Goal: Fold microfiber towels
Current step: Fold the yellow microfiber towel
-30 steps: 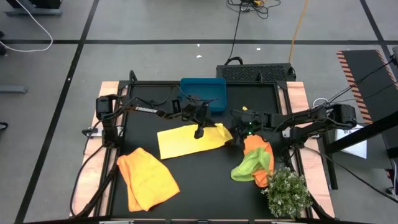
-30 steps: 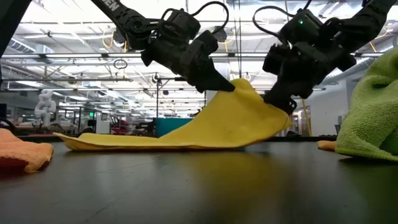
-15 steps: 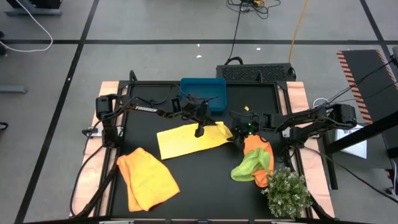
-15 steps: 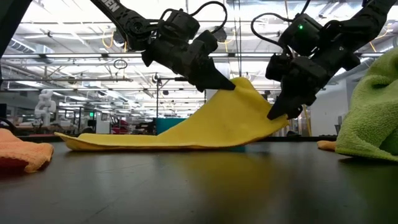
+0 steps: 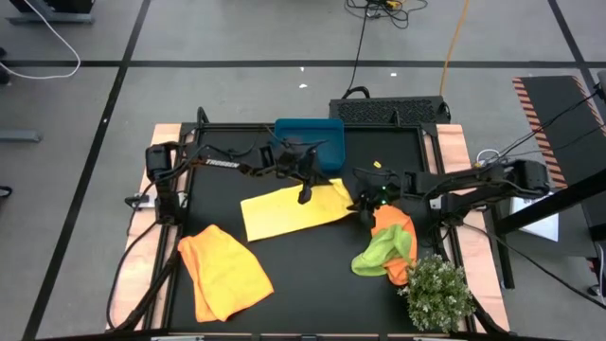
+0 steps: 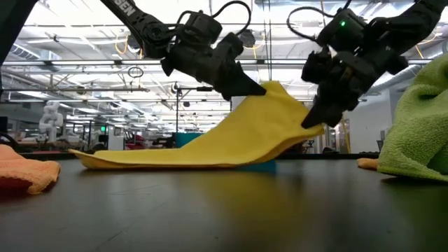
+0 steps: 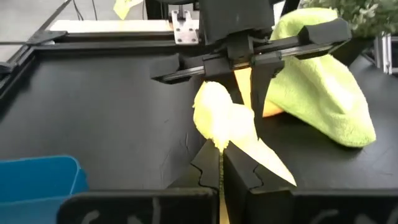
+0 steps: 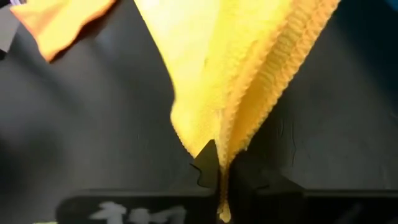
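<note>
White "TROSSEN" lettering on left arm (image 5: pixel 220 163), otherwise nothing legible

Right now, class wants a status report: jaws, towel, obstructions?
Left gripper and right gripper shut on yellow towel, right edge lifted. Teal tray just behind. Nothing blocking.

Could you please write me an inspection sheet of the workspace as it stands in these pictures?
Surface: black table, wood-edged.
Job's things: yellow towel lifted along one edge, the rest lying flat; orange towel loose at the front left; green towel heaped on a second orange towel.
Clutter: teal tray at the back; plant at the front right corner.
Grippers: left gripper and right gripper each shut on the yellow towel's raised edge.
Cables: several on the floor behind the table.
Surroundings: open hall with ceiling lights; no person seen.
</note>
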Motion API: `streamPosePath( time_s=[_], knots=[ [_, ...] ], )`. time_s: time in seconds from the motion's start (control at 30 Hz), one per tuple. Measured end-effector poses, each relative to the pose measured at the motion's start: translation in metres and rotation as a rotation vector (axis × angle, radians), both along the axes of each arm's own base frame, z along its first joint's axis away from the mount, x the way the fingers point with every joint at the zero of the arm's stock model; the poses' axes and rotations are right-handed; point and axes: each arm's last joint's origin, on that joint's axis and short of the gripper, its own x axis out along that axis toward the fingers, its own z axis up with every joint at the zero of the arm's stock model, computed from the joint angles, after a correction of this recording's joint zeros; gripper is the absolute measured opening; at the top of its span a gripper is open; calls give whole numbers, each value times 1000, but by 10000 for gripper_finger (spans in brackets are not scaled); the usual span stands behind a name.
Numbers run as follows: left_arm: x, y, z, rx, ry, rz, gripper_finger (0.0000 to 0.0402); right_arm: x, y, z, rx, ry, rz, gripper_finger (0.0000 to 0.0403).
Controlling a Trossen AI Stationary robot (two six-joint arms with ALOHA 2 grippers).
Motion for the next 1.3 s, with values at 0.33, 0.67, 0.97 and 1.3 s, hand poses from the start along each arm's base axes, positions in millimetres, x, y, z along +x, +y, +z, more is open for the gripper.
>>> streamPosePath(
  time_s=[0.33,0.67,0.97,1.3],
  knots=[
    [3,6,16,-28,-166,-40,4,-32,-5,33,-14,-69,-60,1],
    [11,13,48,-27,-251,-63,2,-53,-11,56,-17,-118,-132,1],
    [-30,17,72,82,-206,-32,1,-45,-16,85,-128,-163,-162,0],
    [-49,4,59,70,-218,9,1,-34,-17,93,-174,-102,-161,0]
  ],
)
